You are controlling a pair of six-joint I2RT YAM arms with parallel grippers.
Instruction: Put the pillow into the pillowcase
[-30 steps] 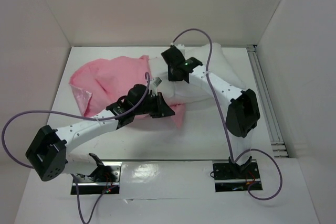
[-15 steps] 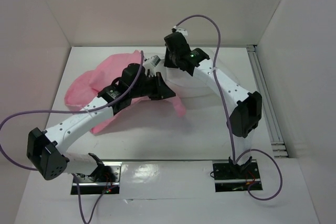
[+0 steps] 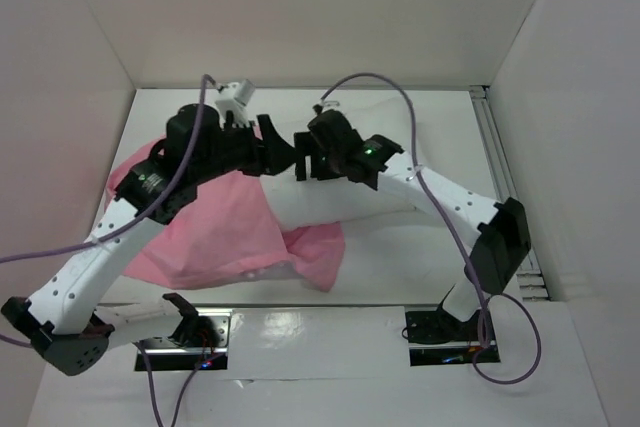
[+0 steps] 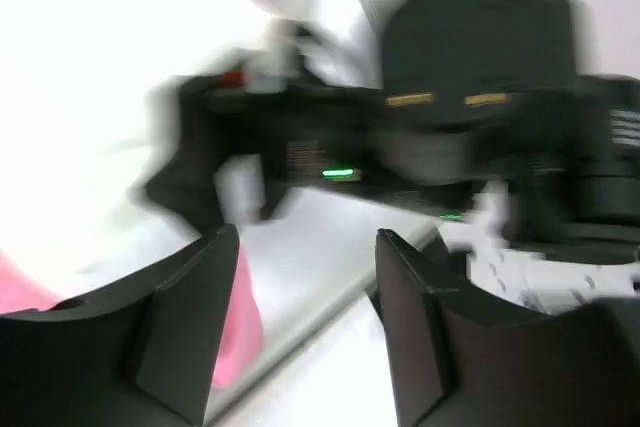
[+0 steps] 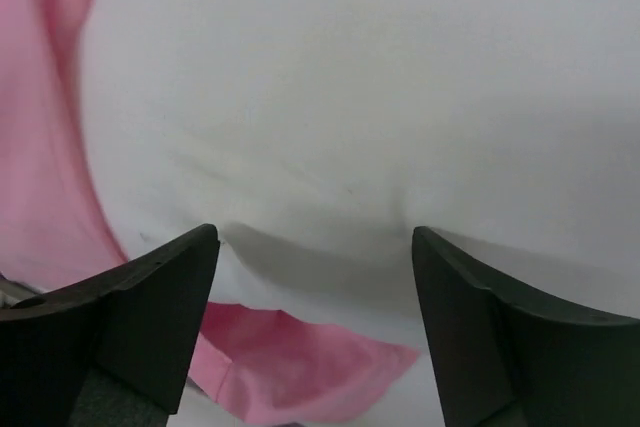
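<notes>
Nothing legible shows in any view. In the left wrist view, the small gold marks on the right arm's black housing (image 4: 440, 99) are too blurred to read.

The flat white worktop (image 3: 400, 267), walled in by white panels, carries a big, thin, shiny pink satin-like pillowcase (image 3: 215, 232), which lies crumpled over its left half. A large, plump, white stuffed pillow (image 3: 340, 202) lies toward the middle and right. The pillow's left end is overlapped by the pink cloth; whether it is inside the pillowcase cannot be told. Two black base plates (image 3: 445, 342) sit at the near edge, and a metal rail (image 3: 500, 147) runs along the right side.
</notes>
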